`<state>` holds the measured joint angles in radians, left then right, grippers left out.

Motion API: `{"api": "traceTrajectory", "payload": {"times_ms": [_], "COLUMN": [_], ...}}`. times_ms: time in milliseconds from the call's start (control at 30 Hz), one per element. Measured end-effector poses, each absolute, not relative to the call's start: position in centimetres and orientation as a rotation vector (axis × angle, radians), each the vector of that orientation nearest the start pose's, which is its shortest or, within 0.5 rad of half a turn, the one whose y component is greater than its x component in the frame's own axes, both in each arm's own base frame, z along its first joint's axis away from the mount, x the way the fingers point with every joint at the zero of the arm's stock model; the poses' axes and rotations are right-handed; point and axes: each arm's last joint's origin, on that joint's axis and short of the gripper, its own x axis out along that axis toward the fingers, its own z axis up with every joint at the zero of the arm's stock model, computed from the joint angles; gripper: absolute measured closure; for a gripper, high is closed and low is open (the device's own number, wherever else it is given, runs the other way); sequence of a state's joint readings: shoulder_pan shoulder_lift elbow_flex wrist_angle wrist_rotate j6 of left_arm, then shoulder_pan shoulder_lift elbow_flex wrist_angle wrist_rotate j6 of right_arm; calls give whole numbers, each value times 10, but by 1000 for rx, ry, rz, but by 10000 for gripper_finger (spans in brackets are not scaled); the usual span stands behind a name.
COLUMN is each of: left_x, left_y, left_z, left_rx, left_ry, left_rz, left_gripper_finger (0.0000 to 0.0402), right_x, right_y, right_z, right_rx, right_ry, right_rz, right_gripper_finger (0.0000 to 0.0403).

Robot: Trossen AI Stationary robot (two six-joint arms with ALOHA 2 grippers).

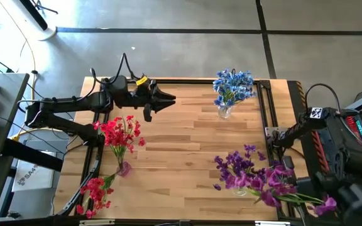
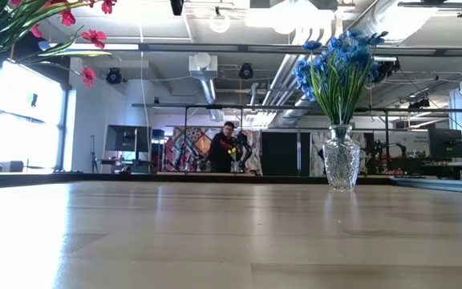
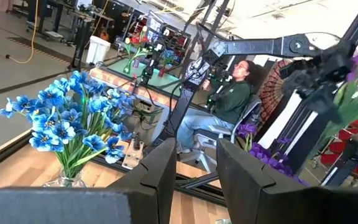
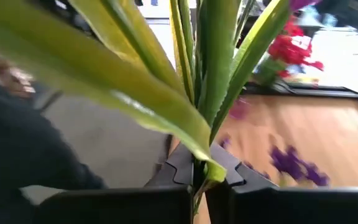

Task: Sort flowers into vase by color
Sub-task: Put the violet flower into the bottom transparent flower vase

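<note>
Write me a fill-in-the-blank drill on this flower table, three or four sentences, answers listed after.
1. The glass vase at the table's far edge holds only ____ flowers.
2. The right gripper is shut on a green ____.
3. The left gripper hangs over the table holding ____.
4. A loose red spray lies at the table's near ____ corner, below the red bunch in its vase.

Missing words: blue; stem; nothing; left

Robotics lab: exposed ceiling ducts (image 2: 203, 68), more robot rigs (image 3: 148, 46) behind.
</note>
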<state>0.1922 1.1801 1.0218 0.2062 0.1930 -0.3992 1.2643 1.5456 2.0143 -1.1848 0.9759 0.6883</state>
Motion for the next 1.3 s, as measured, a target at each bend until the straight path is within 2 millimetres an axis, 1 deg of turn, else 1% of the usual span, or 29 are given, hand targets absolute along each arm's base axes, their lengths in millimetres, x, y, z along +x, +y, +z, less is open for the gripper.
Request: {"api": "traceTrajectory", "payload": {"times_ms": [200,300,367,433,667,800,933,1000,1067,1167,1300], "left_x": [263,263,265,266,271,274,276,276,277,277,277], "left_y": [46,46,46,46,46,42,39,37,35,33,33], "left_z": [373,373,372,371,367,364,362,362,362,362,362], "left_rx": [-392,-392,-392,-404,-431,-433,-435,-435,-435,-435,-442], "left_ry": [-54,-56,-56,-50,-40,-22,-12,-8,-7,-4,-4], "left_rz": [29,37,41,43,38,27,15,8,1,-5,-5], "left_gripper_finger": [300,300,300,300,300,300,300,300,300,300,300], "right_x": [89,85,84,85,90,83,72,67,62,57,51], "right_y": [252,249,247,243,211,188,174,163,155,149,144], "right_z": [452,445,447,454,474,479,478,472,460,441,421], "right_rx": [-5,5,14,30,-16,-48,-44,-20,14,81,182], "right_ry": [416,456,459,438,450,467,432,424,428,410,354], "right_rz": [19,-21,-9,12,57,50,79,73,68,85,168], "right_gripper_finger": [403,403,403,403,403,403,403,403,403,403,403]}}
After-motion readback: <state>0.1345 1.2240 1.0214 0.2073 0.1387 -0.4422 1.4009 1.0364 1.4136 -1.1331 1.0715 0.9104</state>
